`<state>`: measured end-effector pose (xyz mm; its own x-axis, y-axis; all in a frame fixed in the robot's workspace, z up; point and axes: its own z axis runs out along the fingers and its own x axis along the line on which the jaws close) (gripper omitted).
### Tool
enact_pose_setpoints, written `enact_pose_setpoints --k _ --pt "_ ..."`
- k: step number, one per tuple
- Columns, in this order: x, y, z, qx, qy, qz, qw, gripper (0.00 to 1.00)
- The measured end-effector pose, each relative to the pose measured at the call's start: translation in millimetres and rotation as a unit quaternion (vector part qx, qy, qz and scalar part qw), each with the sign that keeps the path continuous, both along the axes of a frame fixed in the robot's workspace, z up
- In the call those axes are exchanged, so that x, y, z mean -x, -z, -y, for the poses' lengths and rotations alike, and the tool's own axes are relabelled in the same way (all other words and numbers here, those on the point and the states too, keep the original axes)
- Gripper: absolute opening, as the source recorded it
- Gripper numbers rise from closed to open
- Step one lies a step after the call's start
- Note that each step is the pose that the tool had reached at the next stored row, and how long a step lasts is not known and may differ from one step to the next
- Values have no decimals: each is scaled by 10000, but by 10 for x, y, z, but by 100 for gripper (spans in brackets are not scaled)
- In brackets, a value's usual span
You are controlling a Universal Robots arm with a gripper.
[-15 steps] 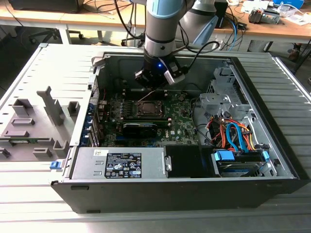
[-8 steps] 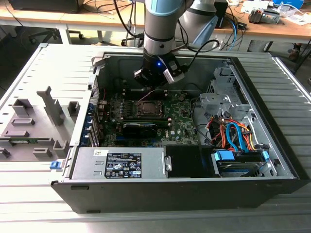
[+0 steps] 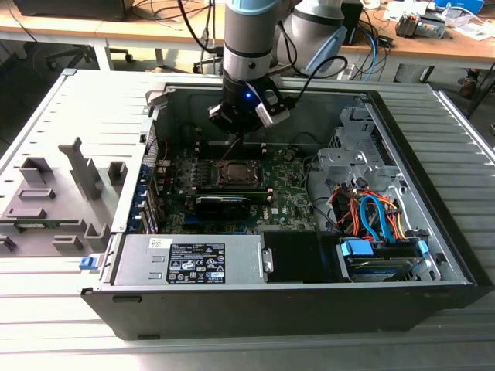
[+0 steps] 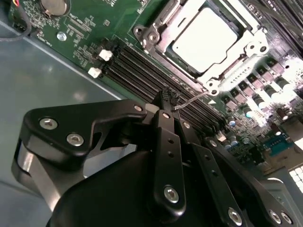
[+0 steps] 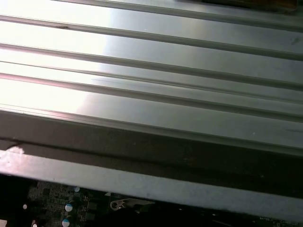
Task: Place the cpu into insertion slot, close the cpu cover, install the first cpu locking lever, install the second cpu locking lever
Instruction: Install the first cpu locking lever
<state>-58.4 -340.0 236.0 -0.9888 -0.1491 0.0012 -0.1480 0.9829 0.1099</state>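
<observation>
Silvery cpu (image 4: 203,40) under closed cpu cover (image 4: 161,26)

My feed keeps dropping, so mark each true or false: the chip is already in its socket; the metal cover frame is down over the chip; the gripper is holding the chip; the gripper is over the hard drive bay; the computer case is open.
1. The chip is in its socket. True.
2. The metal cover frame lies down around the chip. True.
3. The gripper holds the chip. False: its tips are beside the socket, at a thin metal lever.
4. The gripper is over the hard drive bay. False: it hangs above the green board by the socket.
5. The computer case is open. True.
</observation>
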Motion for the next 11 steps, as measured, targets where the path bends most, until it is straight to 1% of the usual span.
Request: enact_pose_setpoints --k 2,5,7,11 --pt "40 1 -1 -1 0 9 10000 11" --pt "43 -2 0 1 0 8 10000 11" --pt "42 -22 1 1 0 8 10000 11" --pt "17 -125 0 0 0 2 10000 11"
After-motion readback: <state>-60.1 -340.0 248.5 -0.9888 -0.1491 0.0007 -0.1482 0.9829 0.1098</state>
